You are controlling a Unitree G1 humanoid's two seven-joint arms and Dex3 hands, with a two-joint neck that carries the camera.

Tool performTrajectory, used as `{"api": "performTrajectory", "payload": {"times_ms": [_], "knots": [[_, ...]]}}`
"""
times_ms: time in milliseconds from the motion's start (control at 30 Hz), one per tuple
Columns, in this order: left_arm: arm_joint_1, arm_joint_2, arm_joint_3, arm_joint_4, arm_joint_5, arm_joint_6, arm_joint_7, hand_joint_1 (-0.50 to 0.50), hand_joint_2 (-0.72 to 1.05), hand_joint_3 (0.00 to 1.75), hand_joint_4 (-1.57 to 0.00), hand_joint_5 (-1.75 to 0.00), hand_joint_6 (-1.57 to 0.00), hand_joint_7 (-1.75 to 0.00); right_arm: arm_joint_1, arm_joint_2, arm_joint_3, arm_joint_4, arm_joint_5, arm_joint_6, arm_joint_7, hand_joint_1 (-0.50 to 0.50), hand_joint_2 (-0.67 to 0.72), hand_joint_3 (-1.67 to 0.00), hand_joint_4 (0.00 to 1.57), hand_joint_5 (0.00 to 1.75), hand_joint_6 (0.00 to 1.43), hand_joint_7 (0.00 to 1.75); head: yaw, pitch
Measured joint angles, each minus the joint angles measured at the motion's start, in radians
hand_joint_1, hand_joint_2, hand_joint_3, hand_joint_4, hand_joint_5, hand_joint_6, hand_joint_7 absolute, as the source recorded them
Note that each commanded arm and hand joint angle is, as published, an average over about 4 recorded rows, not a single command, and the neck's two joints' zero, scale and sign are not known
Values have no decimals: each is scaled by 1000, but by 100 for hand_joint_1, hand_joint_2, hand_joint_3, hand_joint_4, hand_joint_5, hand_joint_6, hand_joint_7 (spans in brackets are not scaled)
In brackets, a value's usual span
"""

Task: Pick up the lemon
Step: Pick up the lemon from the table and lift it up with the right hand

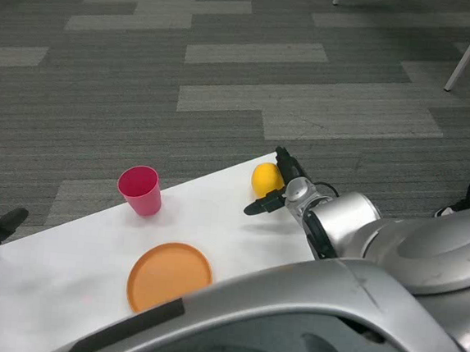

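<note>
The table [70,269] is white and flat, and it sits turned at a slant over a grey carpet floor [228,68]. Three things are on it. A pink cup [140,190] stands upright near the far edge, with its open end up. An orange plate [169,276] lies flat closer to the near edge, a little to the right of the cup and apart from it. A yellow lemon [266,179] is right by the far right corner, well away from the cup and the plate. The near right part of the table is hidden behind the robot's arm.
</note>
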Motion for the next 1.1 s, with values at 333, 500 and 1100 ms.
{"api": "performTrajectory", "payload": {"times_ms": [333, 500, 1100], "knots": [[0, 0, 0, 0, 0, 0, 0, 50, 105, 9, -4, 0, 0, 0, 0, 2, 14, 0, -77, 6, -10, -43, -43, -48, 0, 136, 0, 0, 3, 1], [0, 0, 0, 0, 0, 0, 0, 50, 105, 9, -4, 0, 0, 0, 0, 4, 18, -2, -114, 6, -17, -46, -51, -56, 0, 150, 0, 0, 8, 0], [0, 0, 0, 0, 0, 0, 0, 50, 105, 9, -3, 0, 0, 0, 0, 9, 29, -13, -142, 6, -65, -42, -56, -91, 0, 175, 27, 84, 11, -3]]}}
